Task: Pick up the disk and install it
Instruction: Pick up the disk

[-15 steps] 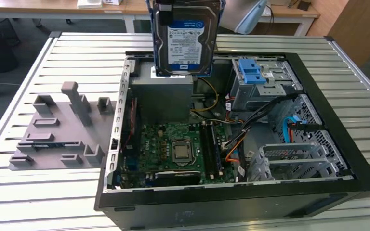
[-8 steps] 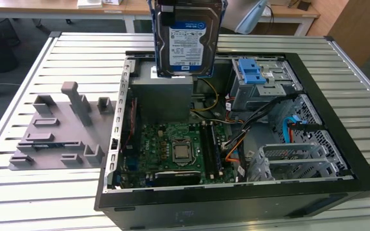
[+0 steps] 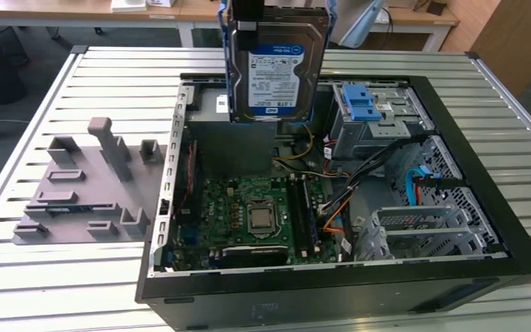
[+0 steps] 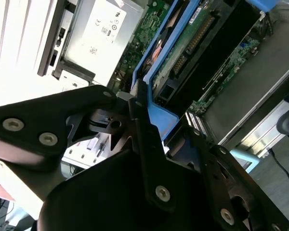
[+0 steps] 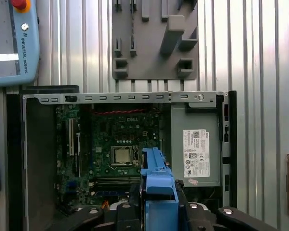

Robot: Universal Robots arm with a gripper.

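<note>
**Hard drive upright in mid-air**

The disk point(image 3: 278, 66) hangs upright above the open computer case point(image 3: 339, 301), clear of everything inside it. Its body is silver, and its white-and-blue label faces the exterior view. A bright blue carrier frame point(image 5: 156, 180) runs along its edges.

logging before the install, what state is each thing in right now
disk, in the air, upright, gripped by its blue frame
hand, shut on the disk's frame
computer case, lying on its side, side panel off
processor, bare, no cooler on it
</note>
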